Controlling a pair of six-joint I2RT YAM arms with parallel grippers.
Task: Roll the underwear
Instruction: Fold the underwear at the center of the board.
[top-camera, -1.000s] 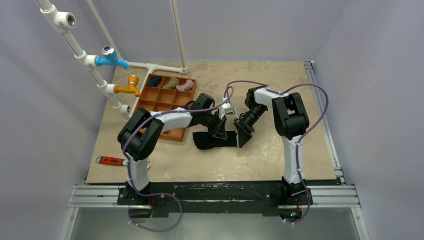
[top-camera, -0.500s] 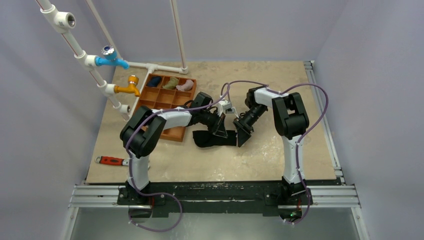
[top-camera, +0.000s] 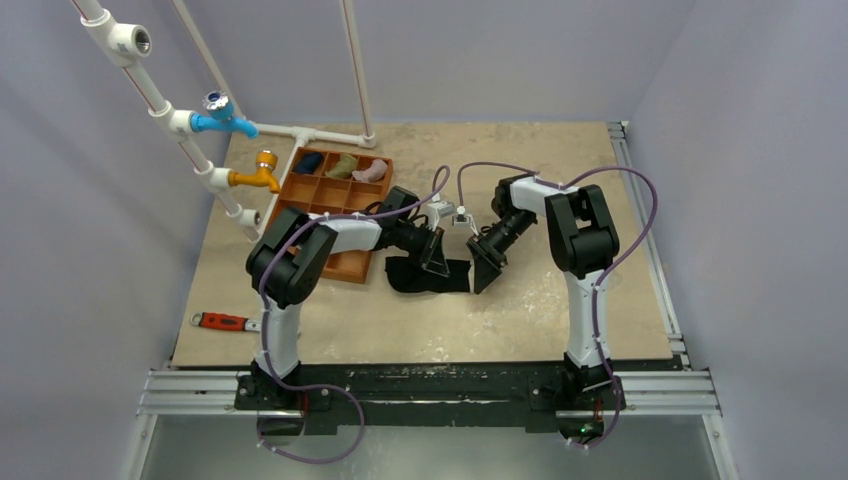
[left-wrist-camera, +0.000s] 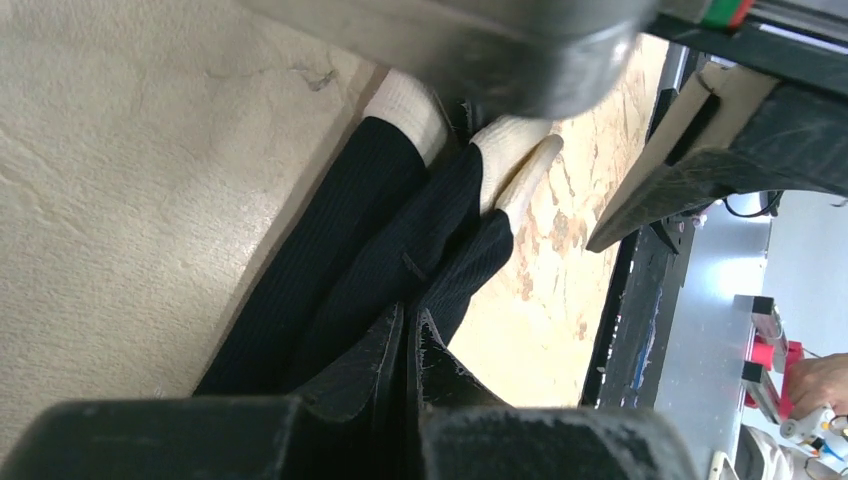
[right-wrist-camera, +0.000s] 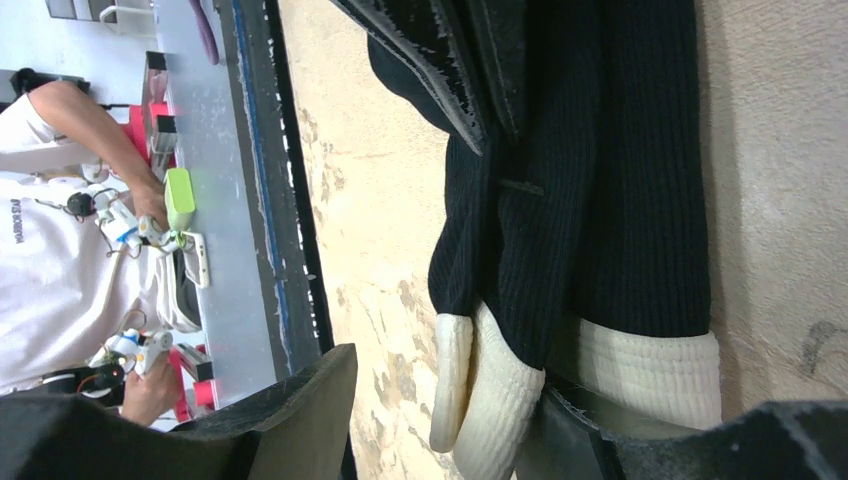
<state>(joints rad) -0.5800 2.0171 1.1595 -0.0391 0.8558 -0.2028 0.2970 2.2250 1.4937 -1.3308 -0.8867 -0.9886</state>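
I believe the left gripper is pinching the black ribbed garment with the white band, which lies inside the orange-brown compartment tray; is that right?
Not quite. The left gripper does pinch the black ribbed garment, but it lies on the beige tabletop beside the orange-brown compartment tray, not inside it; the top view shows this.

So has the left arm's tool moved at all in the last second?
Yes, slightly: the left tool, shut on the underwear, has shifted a little toward the orange tray.
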